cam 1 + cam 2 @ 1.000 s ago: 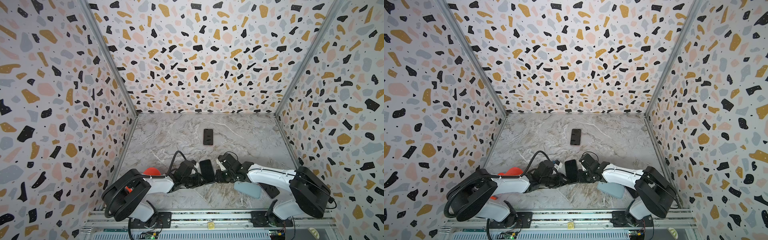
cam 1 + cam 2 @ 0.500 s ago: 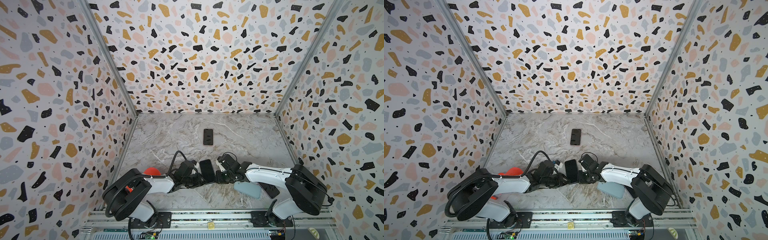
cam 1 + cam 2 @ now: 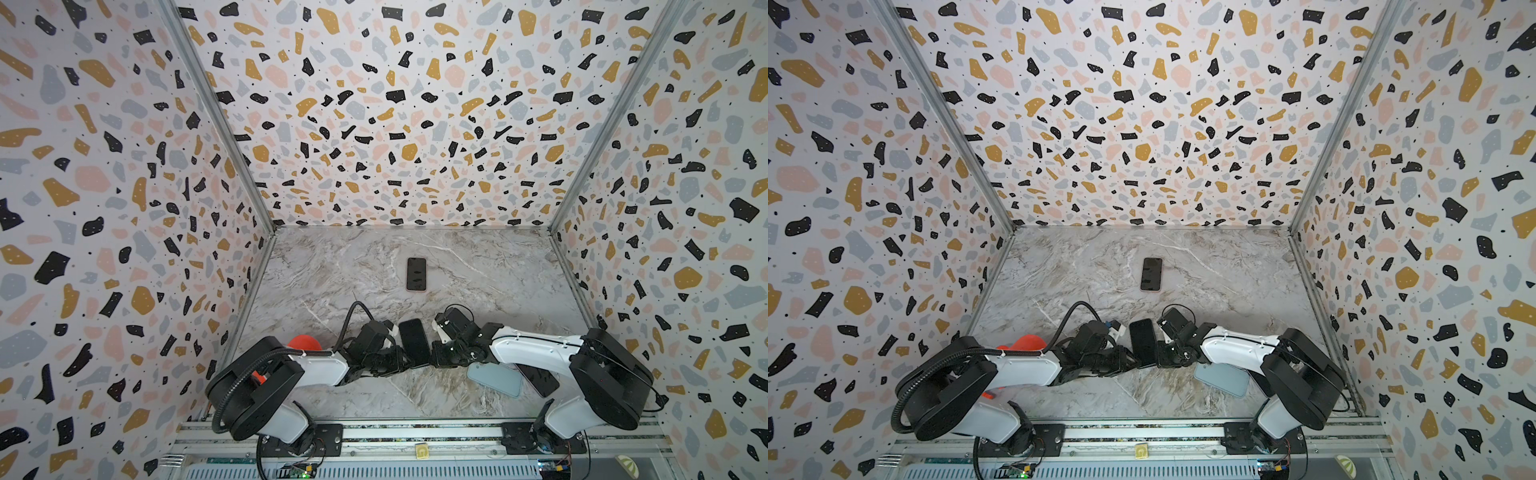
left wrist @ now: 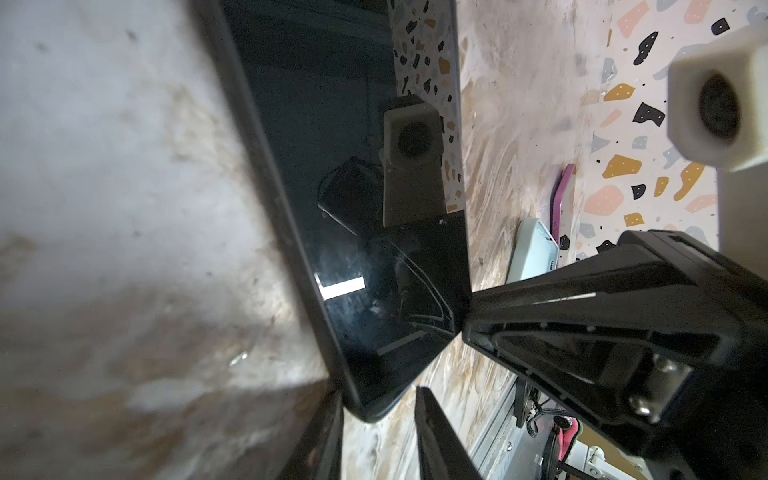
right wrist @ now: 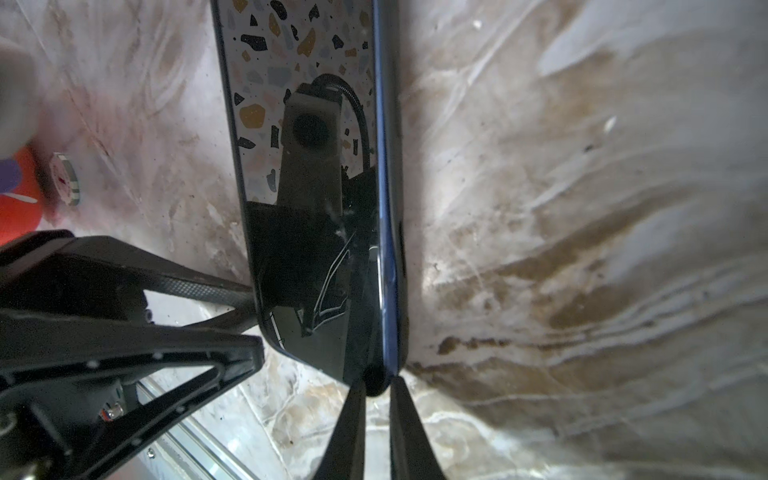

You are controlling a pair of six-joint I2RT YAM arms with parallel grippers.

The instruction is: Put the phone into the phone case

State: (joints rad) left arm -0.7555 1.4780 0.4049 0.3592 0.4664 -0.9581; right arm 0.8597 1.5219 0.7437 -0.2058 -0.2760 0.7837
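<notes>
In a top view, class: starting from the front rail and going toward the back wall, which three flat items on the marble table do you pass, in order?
Pale blue phone case → dark phone between the two grippers → dark phone with a pink edge lying alone farther back.

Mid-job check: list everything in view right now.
glossy black phone: one, black, between both grippers, near middle
pink-edged dark phone: one, flat, mid-table
light blue phone case: one, under right arm
purple-edged dark phone: one, beside case, partly hidden
red object: one, near left, unidentifiable
white round chip: one, by red object
marble table: one, grey-brown
left gripper: black, gripping held phone
right gripper: black, at phone's corner, grip unclear
</notes>
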